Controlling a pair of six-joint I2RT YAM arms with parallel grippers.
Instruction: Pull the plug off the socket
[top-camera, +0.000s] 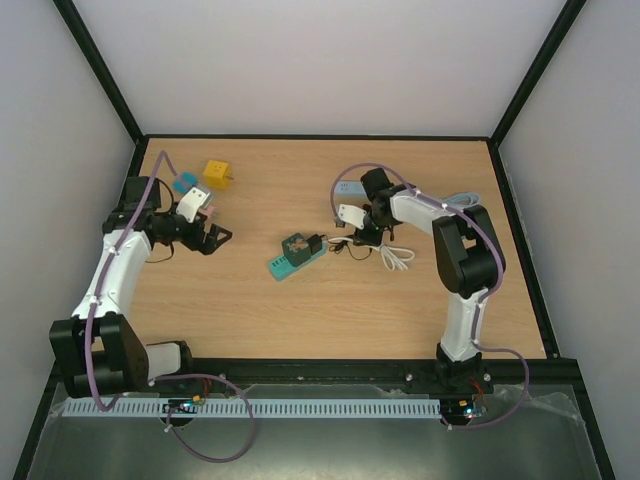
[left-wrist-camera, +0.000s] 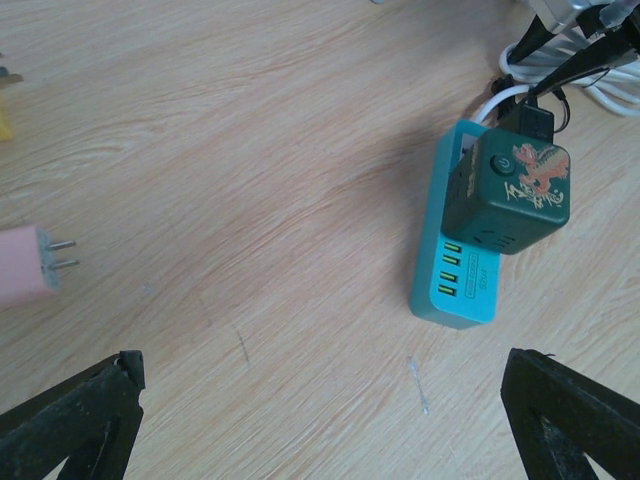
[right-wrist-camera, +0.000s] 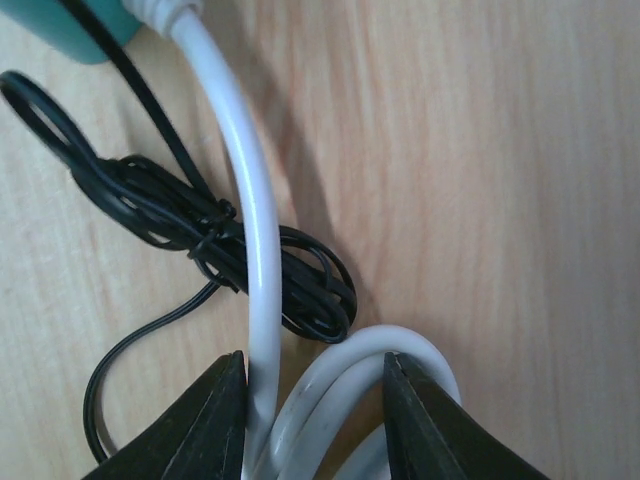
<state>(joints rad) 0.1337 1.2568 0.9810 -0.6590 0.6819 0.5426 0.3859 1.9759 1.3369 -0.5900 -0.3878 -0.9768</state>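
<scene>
A teal socket strip (top-camera: 285, 263) lies mid-table, also in the left wrist view (left-wrist-camera: 458, 275). A dark green cube adapter (left-wrist-camera: 508, 195) sits on it, with a black plug (left-wrist-camera: 530, 120) in the cube's far side. The plug's thin black cord (right-wrist-camera: 200, 225) is bundled beside the strip's thick white cable (right-wrist-camera: 255, 250). My right gripper (right-wrist-camera: 315, 400) is down on the white cable coil (top-camera: 392, 256), jaws close together with cable strands between them. My left gripper (left-wrist-camera: 320, 410) is wide open and empty, left of the strip (top-camera: 205, 238).
A pink plug (left-wrist-camera: 25, 262) with two pins lies near the left gripper. A yellow cube (top-camera: 217, 175) and a small blue piece (top-camera: 186, 183) lie at the back left. A pale blue item (top-camera: 348, 188) lies behind the right gripper. Black frame rails edge the table.
</scene>
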